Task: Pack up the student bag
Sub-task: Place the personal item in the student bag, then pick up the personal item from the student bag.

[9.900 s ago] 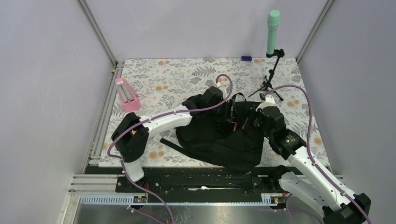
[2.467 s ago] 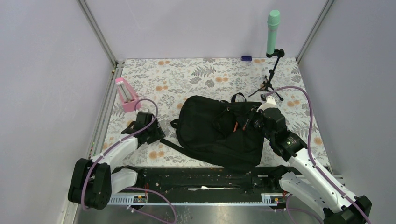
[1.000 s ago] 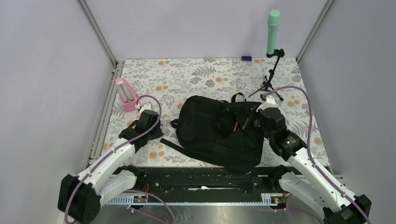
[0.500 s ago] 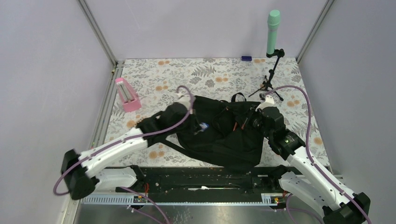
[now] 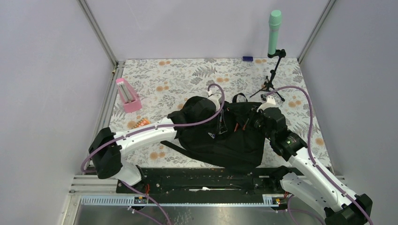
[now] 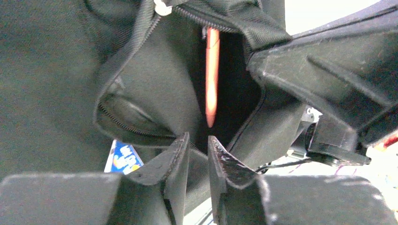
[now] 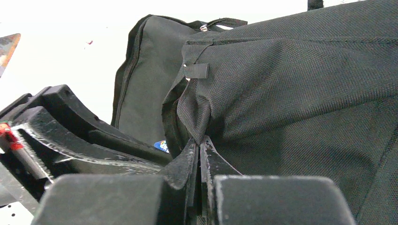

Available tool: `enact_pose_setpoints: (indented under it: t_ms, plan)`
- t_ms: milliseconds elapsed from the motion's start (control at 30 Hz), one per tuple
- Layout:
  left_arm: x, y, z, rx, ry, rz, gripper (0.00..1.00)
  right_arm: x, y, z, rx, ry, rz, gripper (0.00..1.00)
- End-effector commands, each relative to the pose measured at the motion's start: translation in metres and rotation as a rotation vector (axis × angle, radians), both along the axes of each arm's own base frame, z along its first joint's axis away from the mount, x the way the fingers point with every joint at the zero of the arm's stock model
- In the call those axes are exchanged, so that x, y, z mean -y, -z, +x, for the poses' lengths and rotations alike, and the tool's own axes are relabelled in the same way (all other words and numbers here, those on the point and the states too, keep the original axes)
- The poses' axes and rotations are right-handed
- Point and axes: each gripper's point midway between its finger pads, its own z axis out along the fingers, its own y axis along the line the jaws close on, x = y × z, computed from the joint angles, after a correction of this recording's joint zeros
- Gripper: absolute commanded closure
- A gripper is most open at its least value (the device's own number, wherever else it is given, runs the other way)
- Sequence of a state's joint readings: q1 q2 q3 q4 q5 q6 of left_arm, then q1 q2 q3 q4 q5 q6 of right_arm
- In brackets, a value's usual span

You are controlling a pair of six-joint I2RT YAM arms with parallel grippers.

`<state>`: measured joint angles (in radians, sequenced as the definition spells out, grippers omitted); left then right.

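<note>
The student bag [image 5: 234, 146] lies in the middle of the table, black and soft. My right gripper [image 5: 251, 123] is shut on a pinched fold of its opening edge [image 7: 197, 112] and holds the mouth up. My left gripper [image 5: 221, 125] reaches over the bag from the left, its jaws a narrow gap apart with nothing between them [image 6: 198, 140]. Straight ahead of them is the open pocket, with an orange pen [image 6: 212, 70] inside. A small blue packet [image 6: 123, 158] lies on the bag fabric just left of the left jaws.
A pink holder [image 5: 127, 96] stands on the left of the floral mat, with a small orange item [image 5: 141, 123] near the left arm. A green cylinder [image 5: 274, 28] on a black tripod [image 5: 271, 85] stands at the back right. A small blue object [image 5: 247, 59] lies by the back wall.
My left arm swung from the mat beside the pink holder across to the bag's opening, carrying the blue packet, which now lies clear of its jaws. The right arm has not moved.
</note>
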<state>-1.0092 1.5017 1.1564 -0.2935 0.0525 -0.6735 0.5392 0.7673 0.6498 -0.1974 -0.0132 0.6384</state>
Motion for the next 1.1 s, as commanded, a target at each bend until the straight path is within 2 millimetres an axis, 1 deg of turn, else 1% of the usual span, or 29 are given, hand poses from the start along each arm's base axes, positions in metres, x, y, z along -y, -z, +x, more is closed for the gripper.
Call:
enact_pose_setpoints:
  t_ms: [0, 133, 200, 300, 367, 500, 567, 767, 800, 933, 1067]
  plan:
    - [-0.023, -0.026, 0.006, 0.113, -0.065, -0.03, 0.74, -0.018, -0.047, -0.001, 0.109, -0.067, 0.127, 1.0]
    - [-0.051, -0.021, 0.002, 0.096, -0.164, -0.039, 0.62, -0.02, -0.044, 0.001, 0.099, -0.071, 0.125, 1.0]
    - [-0.065, -0.009, 0.003, 0.075, -0.232, -0.017, 0.58, -0.021, -0.044, 0.001, 0.097, -0.073, 0.131, 1.0]
    - [-0.075, -0.001, 0.007, 0.049, -0.295, -0.026, 0.54, -0.021, -0.044, 0.0, 0.096, -0.074, 0.133, 1.0]
    - [-0.075, 0.0, 0.01, 0.022, -0.309, -0.062, 0.54, -0.021, -0.043, -0.001, 0.094, -0.075, 0.134, 1.0]
    - [-0.066, -0.007, 0.016, -0.005, -0.303, -0.147, 0.54, -0.022, -0.045, -0.001, 0.092, -0.076, 0.142, 1.0]
    - [-0.065, -0.005, 0.018, -0.024, -0.304, -0.149, 0.54, -0.023, -0.046, -0.001, 0.092, -0.079, 0.145, 1.0]
    - [-0.057, -0.002, 0.019, -0.066, -0.294, -0.222, 0.54, -0.022, -0.045, -0.002, 0.09, -0.077, 0.146, 1.0]
    - [-0.057, 0.0, 0.02, -0.073, -0.3, -0.222, 0.54, -0.022, -0.044, -0.002, 0.089, -0.077, 0.148, 1.0]
    - [-0.047, 0.006, 0.015, -0.119, -0.261, -0.229, 0.56, -0.023, -0.044, -0.002, 0.088, -0.078, 0.151, 1.0]
    - [-0.043, 0.005, 0.015, -0.129, -0.253, -0.239, 0.58, -0.022, -0.045, -0.002, 0.09, -0.076, 0.151, 1.0]
